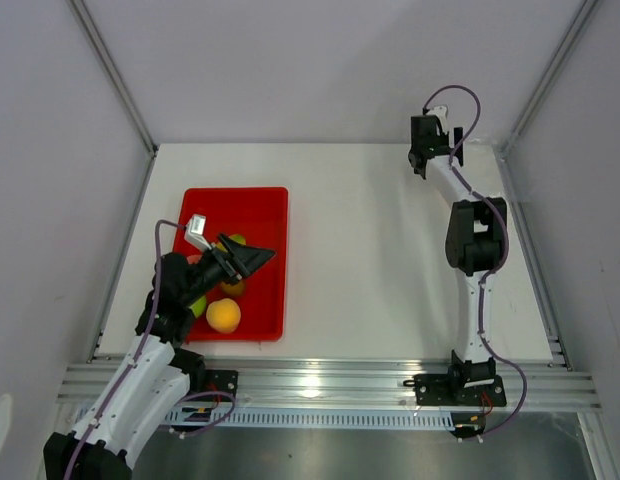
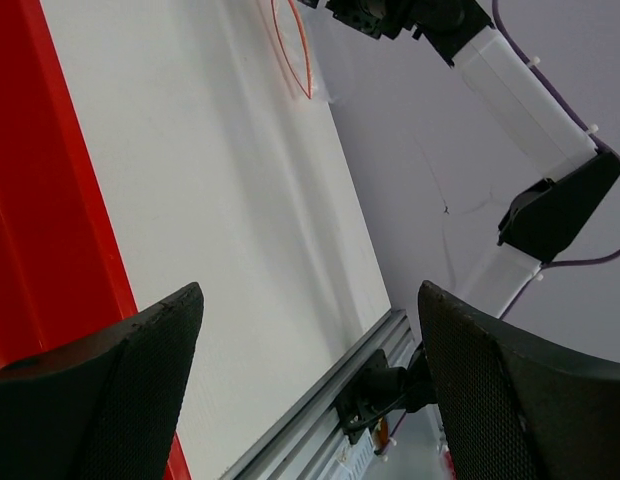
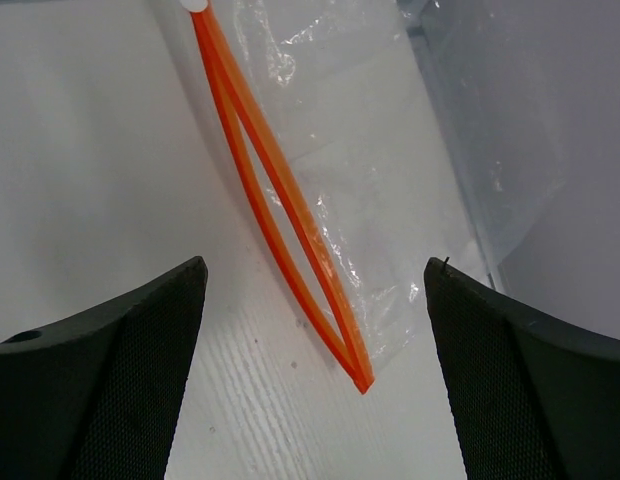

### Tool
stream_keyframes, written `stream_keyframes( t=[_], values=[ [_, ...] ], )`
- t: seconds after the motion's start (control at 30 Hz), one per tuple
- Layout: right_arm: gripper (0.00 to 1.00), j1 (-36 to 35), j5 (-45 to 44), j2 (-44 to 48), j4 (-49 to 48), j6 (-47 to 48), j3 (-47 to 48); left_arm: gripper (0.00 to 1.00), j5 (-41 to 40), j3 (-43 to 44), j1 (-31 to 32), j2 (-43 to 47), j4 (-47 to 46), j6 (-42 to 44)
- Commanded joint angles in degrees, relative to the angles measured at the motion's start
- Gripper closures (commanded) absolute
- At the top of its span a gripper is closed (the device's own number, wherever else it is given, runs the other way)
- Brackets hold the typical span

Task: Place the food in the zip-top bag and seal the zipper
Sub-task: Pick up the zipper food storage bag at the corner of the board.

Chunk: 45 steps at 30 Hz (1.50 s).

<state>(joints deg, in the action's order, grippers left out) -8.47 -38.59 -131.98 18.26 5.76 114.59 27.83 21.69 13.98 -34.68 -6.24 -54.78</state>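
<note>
Quick count from my station: two sets of fingers, one red tray (image 1: 262, 208), one zip-top bag (image 3: 380, 190), and five toy fruits I can make out in the tray on the overhead cam. The orange ball (image 1: 223, 315) sits out in the open near the front edge, a second orange-ish fruit (image 1: 231, 288) is just behind it, and a green fruit (image 1: 197, 305), a reddish one and a green-and-yellow bit (image 1: 236, 240) peek out from under the left arm (image 1: 140, 375). The left fingers (image 1: 262, 256) hang over the tray, spread wide with nothing between them. The overhead cam doesn't show me the bag at all, only the right fingers (image 1: 422, 158) at the far right corner of the desk (image 1: 370, 270). The right wrist cam does. The bag lies flat on the desk right below those fingers, which are spread wide and gripping nothing, and its zipper (image 3: 301, 222) gapes open in the middle. The left wrist cam catches the bag as a small shape far across the desk.
</note>
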Motion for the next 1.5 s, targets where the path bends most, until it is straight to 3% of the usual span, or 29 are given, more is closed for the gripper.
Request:
stream_keyframes(
  t=[0.0, 0.37, 0.63, 0.9, 1.27, 1.47],
  values=[
    [0.1, -0.49, -8.84, -2.84, -3.14, 5.84, 2.22, 0.11, 2.58, 1.5, -0.09, -0.22, -2.02, 1.96],
    [0.14, 0.03, -18.09, -7.76, -10.69, 12.78, 0.03, 0.13, 4.42, -1.83, 1.75, -0.04, -5.27, 0.38],
    [0.25, 2.67, -18.45, -12.32, -10.09, 11.56, 1.25, 0.15, 4.42, -1.39, 1.75, -0.92, -5.89, 0.73],
    [0.3, 3.11, -18.72, -15.67, -10.0, 11.11, 4.42, 0.18, 3.98, -0.87, 1.75, -0.92, -4.92, 0.56],
    [1.0, -1.01, -18.98, -11.2, -4.21, 7.52, 6.79, 0.19, 1.7, 1.95, 1.75, 5.05, 4.03, 3.8],
    [1.0, -9.45, -16.45, -2.94, 6.24, 1.2, 6.88, 0.2, 0.11, 4.32, 1.75, 8.74, 14.49, 6.53]
  ],
)
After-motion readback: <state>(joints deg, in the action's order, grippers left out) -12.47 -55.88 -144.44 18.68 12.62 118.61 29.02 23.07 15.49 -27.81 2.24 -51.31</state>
